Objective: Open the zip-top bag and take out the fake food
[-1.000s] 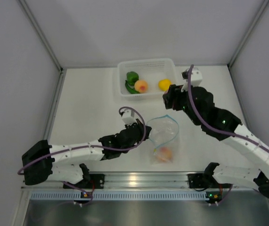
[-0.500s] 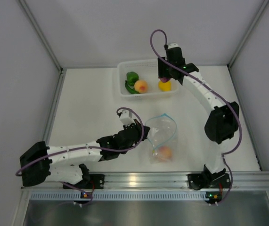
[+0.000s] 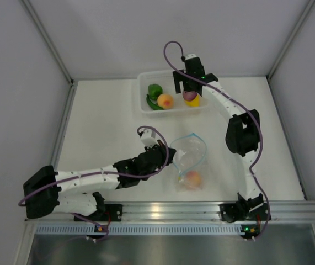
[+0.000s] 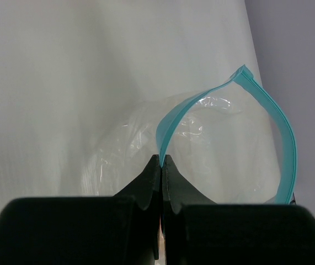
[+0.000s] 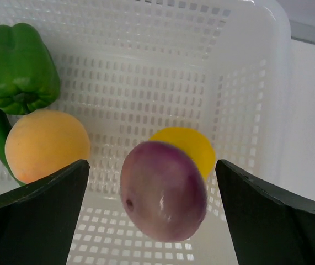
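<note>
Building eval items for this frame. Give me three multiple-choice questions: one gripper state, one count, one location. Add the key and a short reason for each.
1. The left gripper is:
A. open, holding nothing
B. shut on the zip-top bag's zip strip
C. shut on a fruit

2. Food pieces inside the bag:
A. one
B. none
C. three

3. The purple piece is:
A. inside the bag
B. in the left gripper
C. over the basket, between the right gripper's open fingers

Key:
1 B: the left wrist view shows the jaws pinched together on the blue strip.
2 A: only a peach-orange fruit shows through the plastic.
3 C: the right wrist view shows it between the wide-apart fingers, touching neither, with basket mesh behind it.
</note>
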{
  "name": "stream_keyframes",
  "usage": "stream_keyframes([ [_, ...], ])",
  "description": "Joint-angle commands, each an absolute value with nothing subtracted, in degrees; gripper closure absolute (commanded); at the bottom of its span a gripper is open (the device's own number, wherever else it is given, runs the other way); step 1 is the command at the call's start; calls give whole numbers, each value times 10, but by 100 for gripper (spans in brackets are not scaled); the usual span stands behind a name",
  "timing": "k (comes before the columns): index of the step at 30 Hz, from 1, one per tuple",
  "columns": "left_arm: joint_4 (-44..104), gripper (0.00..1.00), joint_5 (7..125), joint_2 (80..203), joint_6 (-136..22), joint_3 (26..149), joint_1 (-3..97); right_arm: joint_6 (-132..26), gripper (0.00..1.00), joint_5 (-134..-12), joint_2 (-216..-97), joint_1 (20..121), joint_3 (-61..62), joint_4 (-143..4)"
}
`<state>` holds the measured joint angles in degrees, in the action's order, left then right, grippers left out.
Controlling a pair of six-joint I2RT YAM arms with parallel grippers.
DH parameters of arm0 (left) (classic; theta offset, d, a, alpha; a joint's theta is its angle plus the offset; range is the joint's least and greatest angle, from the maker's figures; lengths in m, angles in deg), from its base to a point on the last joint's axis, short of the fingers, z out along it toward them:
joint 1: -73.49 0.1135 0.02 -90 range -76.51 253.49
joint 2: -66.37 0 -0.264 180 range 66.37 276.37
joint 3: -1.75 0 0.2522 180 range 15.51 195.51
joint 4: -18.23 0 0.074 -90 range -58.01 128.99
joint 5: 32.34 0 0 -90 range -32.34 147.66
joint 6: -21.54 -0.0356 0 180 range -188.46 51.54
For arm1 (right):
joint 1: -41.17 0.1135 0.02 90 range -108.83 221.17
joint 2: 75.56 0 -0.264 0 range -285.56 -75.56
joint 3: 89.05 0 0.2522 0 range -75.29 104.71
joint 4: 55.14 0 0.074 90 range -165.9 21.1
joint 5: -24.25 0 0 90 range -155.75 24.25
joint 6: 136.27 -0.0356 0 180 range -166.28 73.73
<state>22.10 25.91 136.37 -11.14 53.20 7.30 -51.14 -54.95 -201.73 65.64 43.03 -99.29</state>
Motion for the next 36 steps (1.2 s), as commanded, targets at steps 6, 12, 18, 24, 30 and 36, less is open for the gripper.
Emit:
stream_keyframes([
  [6,199,100,259,1342,-118,522,73,-508,1,-539,-1932,658,407,-938],
  [12,199,100,263,1345,-118,532,74,-521,0,-592,-1814,657,322,-919],
  [18,199,100,257,1340,-125,541,73,-572,14,-686,-1702,659,289,-1016],
  [24,199,100,256,1339,-126,556,73,-609,24,-719,-1528,680,127,-1023],
  [30,199,100,255,1351,-112,574,72,-653,45,-740,-1368,710,-21,-1039],
  [36,199,100,256,1375,-106,609,70,-704,57,-703,-1264,775,-108,-1063],
])
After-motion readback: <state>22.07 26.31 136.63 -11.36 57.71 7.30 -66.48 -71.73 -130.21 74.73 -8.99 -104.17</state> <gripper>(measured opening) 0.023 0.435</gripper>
